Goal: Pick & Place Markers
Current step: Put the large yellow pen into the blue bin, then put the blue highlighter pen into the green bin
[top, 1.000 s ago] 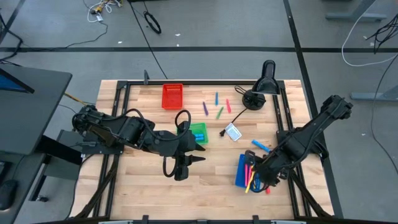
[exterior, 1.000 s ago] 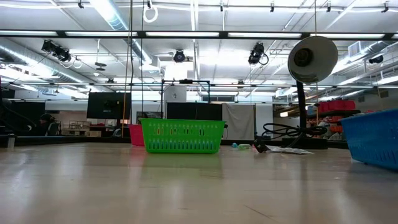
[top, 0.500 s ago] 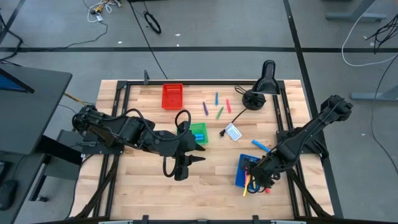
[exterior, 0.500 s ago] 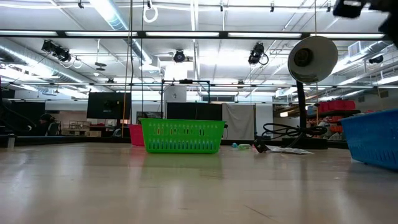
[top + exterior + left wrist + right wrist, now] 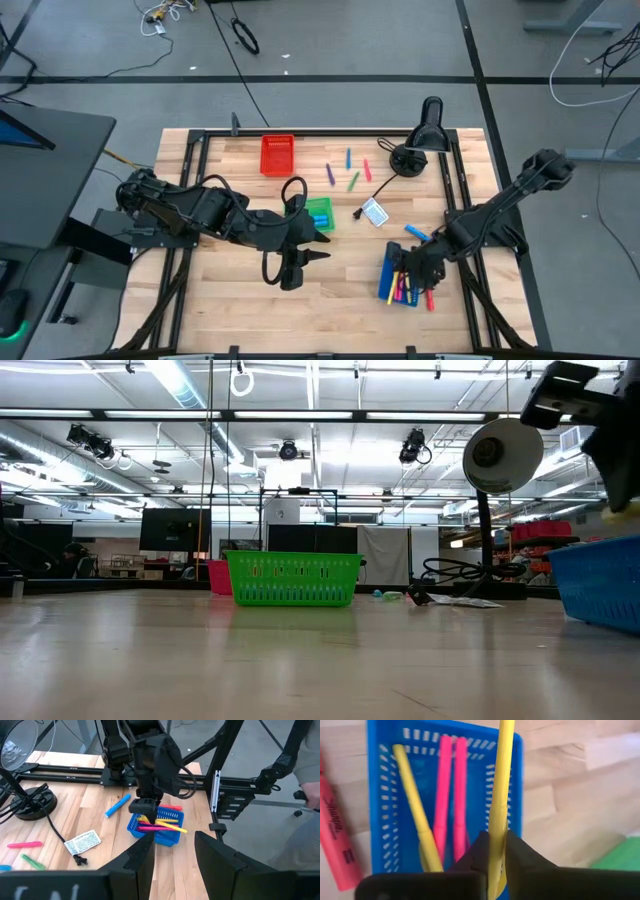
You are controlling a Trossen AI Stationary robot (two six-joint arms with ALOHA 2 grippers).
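Observation:
My right gripper (image 5: 413,268) hangs over the blue tray (image 5: 386,282) at the table's near right and is shut on a yellow marker (image 5: 501,780). Inside the tray lie another yellow marker (image 5: 412,805) and two pink ones (image 5: 449,795). A red marker (image 5: 335,837) lies on the wood beside the tray, and a blue one (image 5: 418,233) lies just beyond it. Several more markers (image 5: 345,172) lie near the table's far edge. My left gripper (image 5: 172,852) waits open at the table's middle, beside the green tray (image 5: 320,213). My right gripper pinches the yellow marker between its two fingers near one end (image 5: 499,822), coming from above. The rest of the marker stretches out over the blue tray, past its near rim. Whether the marker touches the tray I cannot tell.
A red tray (image 5: 278,155) stands near the far edge, and a white-and-blue card (image 5: 375,212) lies mid-table. A black lamp (image 5: 415,145) with its cord occupies the far right corner. Bare wood lies in front of the left gripper, toward the near edge.
My right gripper, still shut on the yellow marker, has moved lower and has come into the low view from above. The marker stuck out past the blue tray's near edge before; now it sticks out less.

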